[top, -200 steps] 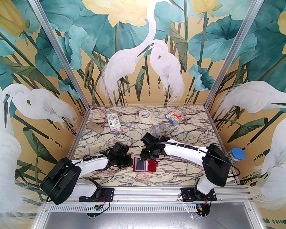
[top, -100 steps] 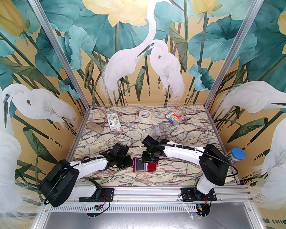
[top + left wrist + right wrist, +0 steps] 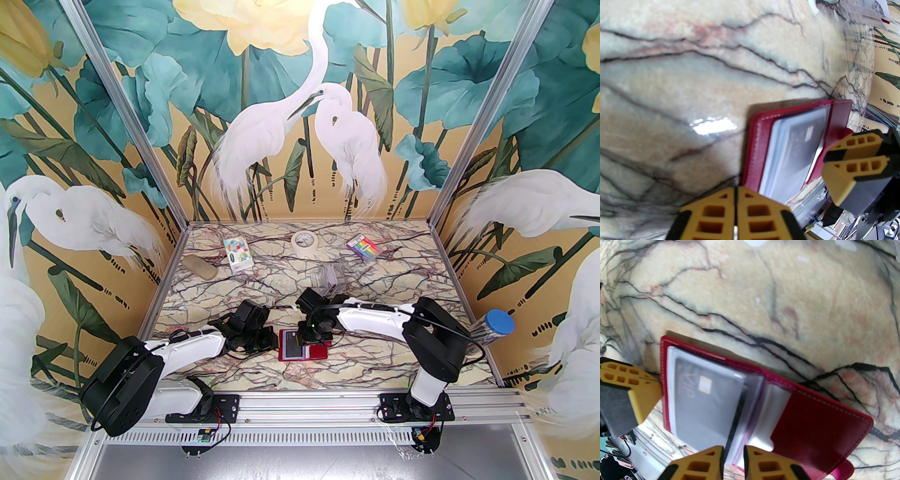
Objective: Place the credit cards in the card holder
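The dark red card holder [image 3: 319, 351] lies open on the marble near the front, its clear sleeves facing up [image 3: 811, 418]. A grey credit card [image 3: 705, 404] marked VIP rests inside the left-hand sleeve [image 3: 799, 150]. My right gripper [image 3: 732, 456] comes down over the holder's middle [image 3: 311, 335]. Its fingers are nearly together, pinching the card's dark near edge along with the sleeve. My left gripper [image 3: 735, 199] is shut, its tips [image 3: 271, 338] pressed against the holder's left edge. No other cards are in view.
A clear plastic box [image 3: 330, 276] stands just behind the right wrist. Further back lie a tape roll [image 3: 304, 241], a rainbow-striped packet [image 3: 362, 247], a colourful small box [image 3: 237, 253] and a beige lump [image 3: 200, 267]. A blue-lidded jar [image 3: 497, 323] sits at the right edge.
The right arm has folded inward and its gripper has sunk lower onto the holder. The left gripper has stayed at the holder's left edge.
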Robot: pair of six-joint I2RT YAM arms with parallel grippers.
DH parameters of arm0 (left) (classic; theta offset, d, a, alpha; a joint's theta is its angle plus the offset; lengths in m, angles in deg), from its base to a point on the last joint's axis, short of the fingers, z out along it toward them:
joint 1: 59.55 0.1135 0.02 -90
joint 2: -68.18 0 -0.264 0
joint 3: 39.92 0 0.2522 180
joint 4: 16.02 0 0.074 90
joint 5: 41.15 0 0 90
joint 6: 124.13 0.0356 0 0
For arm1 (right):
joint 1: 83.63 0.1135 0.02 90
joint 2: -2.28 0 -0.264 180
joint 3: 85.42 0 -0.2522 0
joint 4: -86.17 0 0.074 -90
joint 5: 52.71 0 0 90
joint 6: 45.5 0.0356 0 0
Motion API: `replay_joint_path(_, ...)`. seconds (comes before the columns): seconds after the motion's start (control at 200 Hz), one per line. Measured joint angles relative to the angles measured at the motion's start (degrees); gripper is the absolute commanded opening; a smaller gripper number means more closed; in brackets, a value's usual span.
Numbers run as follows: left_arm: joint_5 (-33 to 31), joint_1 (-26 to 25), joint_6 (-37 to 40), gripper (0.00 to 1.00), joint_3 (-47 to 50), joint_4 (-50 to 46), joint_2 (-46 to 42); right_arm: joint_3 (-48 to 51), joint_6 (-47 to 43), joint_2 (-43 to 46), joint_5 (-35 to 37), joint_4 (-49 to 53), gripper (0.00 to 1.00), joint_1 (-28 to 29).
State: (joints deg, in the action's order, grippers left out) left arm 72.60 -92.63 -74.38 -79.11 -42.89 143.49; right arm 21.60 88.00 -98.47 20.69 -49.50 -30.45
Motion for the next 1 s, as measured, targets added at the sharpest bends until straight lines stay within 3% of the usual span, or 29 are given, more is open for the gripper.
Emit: replay_joint_path(1.0,0.0,0.0,0.0,0.06,0.0,0.1,0.1,0.4,0.2,-2.1,-1.5,-1.7,0.19,0.0)
